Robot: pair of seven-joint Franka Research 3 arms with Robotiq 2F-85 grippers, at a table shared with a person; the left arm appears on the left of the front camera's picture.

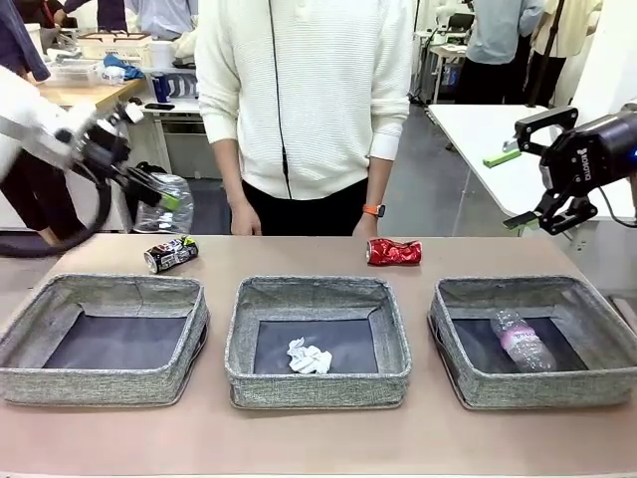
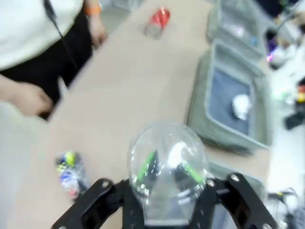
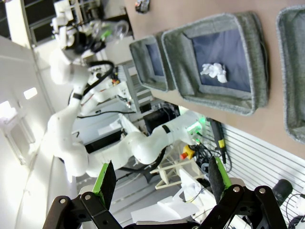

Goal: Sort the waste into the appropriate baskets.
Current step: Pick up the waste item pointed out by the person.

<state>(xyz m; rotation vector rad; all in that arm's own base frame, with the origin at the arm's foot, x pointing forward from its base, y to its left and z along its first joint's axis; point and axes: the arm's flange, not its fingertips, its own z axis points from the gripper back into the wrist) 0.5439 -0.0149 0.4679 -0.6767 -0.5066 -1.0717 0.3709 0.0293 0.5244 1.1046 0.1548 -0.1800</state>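
**Five pieces of waste, one off the table: cup in the left grip**

Upper left of the front view: left gripper (image 1: 162, 198) is raised clear of the table (image 1: 299, 267), its jaws drawn in narrow and pinching the clear plastic cup (image 1: 165, 211). In the left wrist view the green pads (image 2: 148, 165) show through the plastic, so the hold looks to be on the thin wall. I judge the cup very light, springy and slick. It will buckle under a hard squeeze and could twist out of a loose one. A moderate pinch near the stiffer rim seems safest.

Just below it, the dark can (image 1: 171, 254) lies on its side behind the left basket (image 1: 109, 384), which holds nothing. It is round and light and likely to roll if nudged, so take it across the body.

Centre: the middle basket (image 1: 318, 390) holds the paper wad (image 1: 309, 357). Behind it the person's hands (image 1: 245, 221) hang at the far table edge.

Right of centre: the red can (image 1: 394, 252) lies crushed on its side. It is probably light and stiff, with sharp creases, and it won't roll much. Grip it across the flattened waist.

Lower right: the right basket (image 1: 537, 394) holds the bottle (image 1: 523, 341).

Far right: the right gripper (image 1: 511, 189) hangs above the table edge, jaws spread wide, holding nothing.
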